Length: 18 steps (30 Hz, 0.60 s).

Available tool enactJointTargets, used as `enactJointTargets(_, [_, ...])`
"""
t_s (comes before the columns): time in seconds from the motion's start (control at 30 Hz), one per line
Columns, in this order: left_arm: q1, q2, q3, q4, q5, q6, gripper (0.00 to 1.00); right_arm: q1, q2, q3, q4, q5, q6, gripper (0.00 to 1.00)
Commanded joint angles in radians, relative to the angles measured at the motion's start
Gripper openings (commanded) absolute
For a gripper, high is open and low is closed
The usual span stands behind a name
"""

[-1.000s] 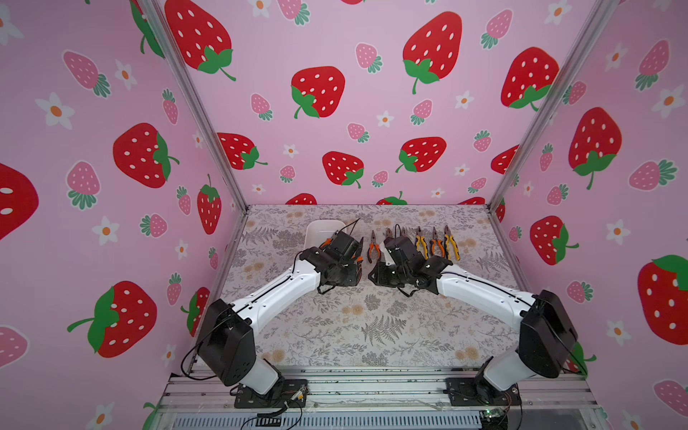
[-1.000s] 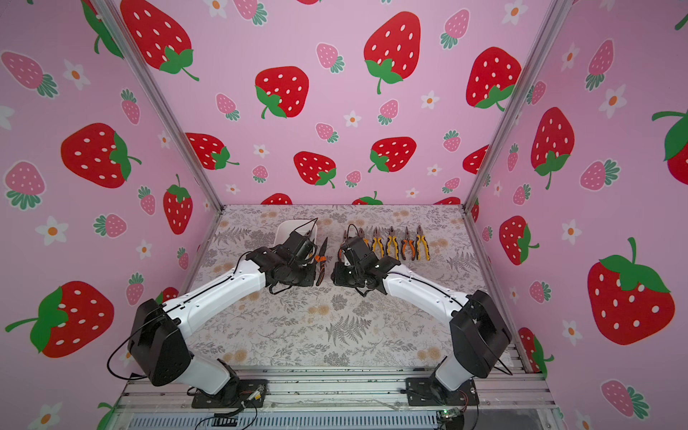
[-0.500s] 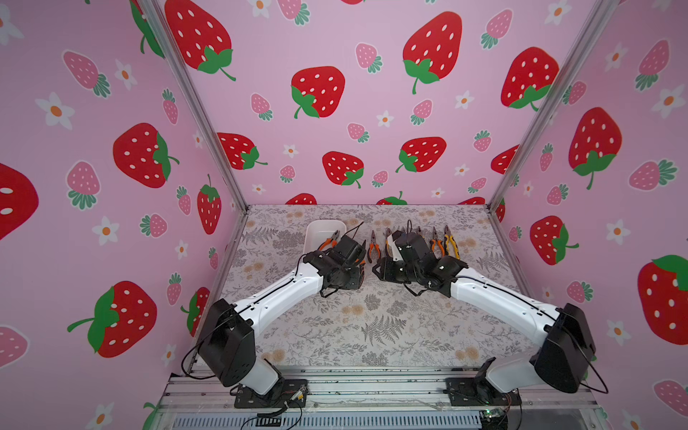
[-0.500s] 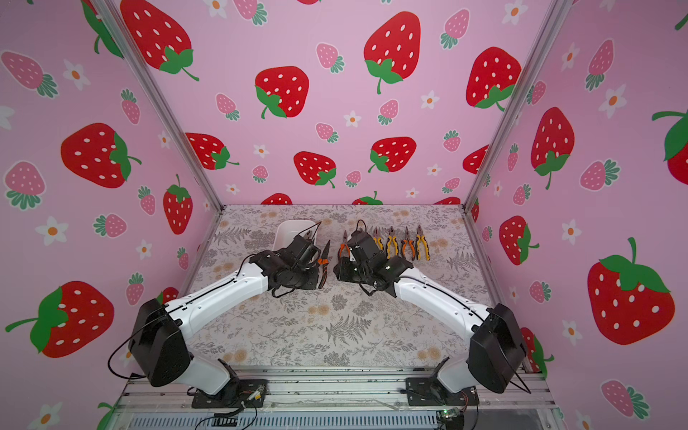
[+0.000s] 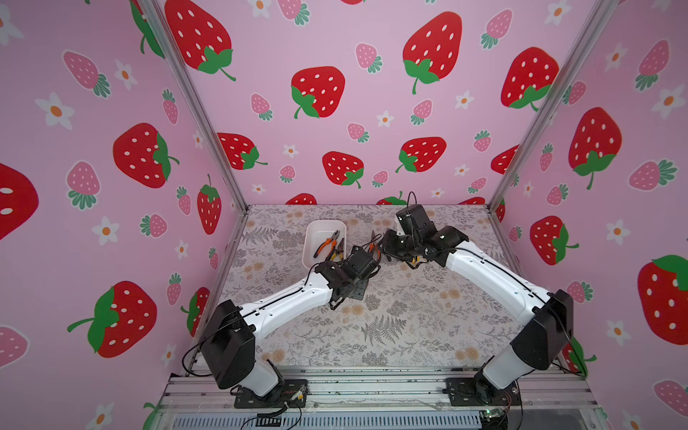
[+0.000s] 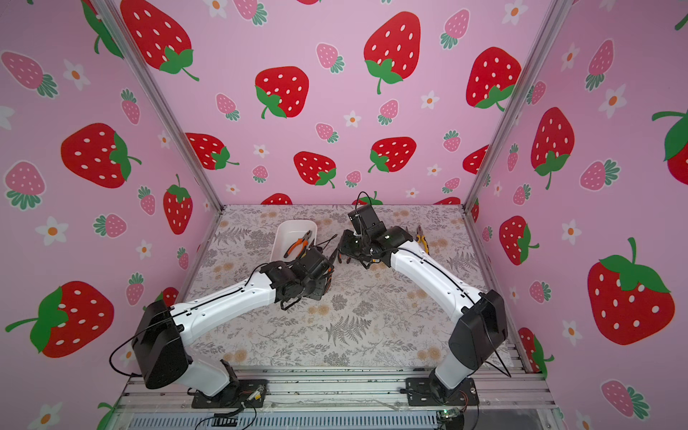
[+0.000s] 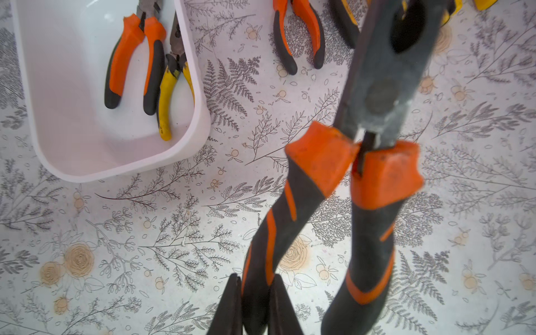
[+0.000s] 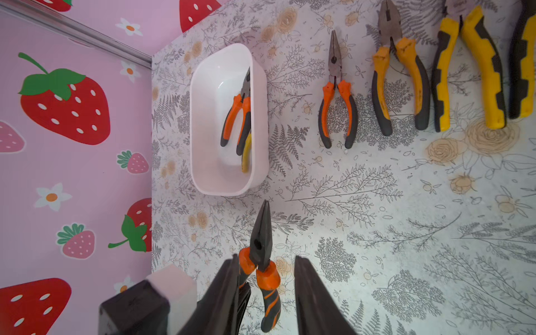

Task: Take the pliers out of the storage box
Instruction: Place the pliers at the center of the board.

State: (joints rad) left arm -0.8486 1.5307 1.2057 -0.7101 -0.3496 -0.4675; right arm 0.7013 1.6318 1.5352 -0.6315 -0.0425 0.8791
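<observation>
While the left tool (image 7: pixel 255 307) pinches tight on one orange-and-black handle of the long-nose pliers (image 7: pixel 374 95), that pair hangs above the counter (image 7: pixel 145 246), just beside the storage box (image 5: pixel 320 231) on its right-arm side, nose pointing to the back, past the box. Right tool (image 8: pixel 264 256) has drawn up and away, jaws standing apart, clear daylight between the pliers and both fingers (image 8: pixel 313 290), so no grip from it. Inside the box: an orange-handled pair (image 8: pixel 245 113) and a yellow-handled pair (image 8: pixel 246 153), tucked along the wall on that same side. Farther out from the box on that side, a row of pliers (image 8: pixel 380 69) lies flat on the counter, handles all pointing the same way.
</observation>
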Motion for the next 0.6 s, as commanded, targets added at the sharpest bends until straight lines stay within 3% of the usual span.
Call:
enactJointTargets(0.0, [-0.046,0.018,0.068,-0.012,-0.149,0.041,0.0,0.002,0.035,0.05,-0.088,-0.012,0.049,0.37])
enactJointTargets(0.33, [-0.071,0.033,0.074,-0.004,-0.194,0.052,0.0,-0.005,0.065,0.136,-0.147,0.012,0.1,0.38])
enactJointTargets(0.57, [-0.097,0.022,0.077,0.016,-0.241,0.071,0.0,-0.003,0.077,0.092,-0.127,-0.003,0.122,0.38])
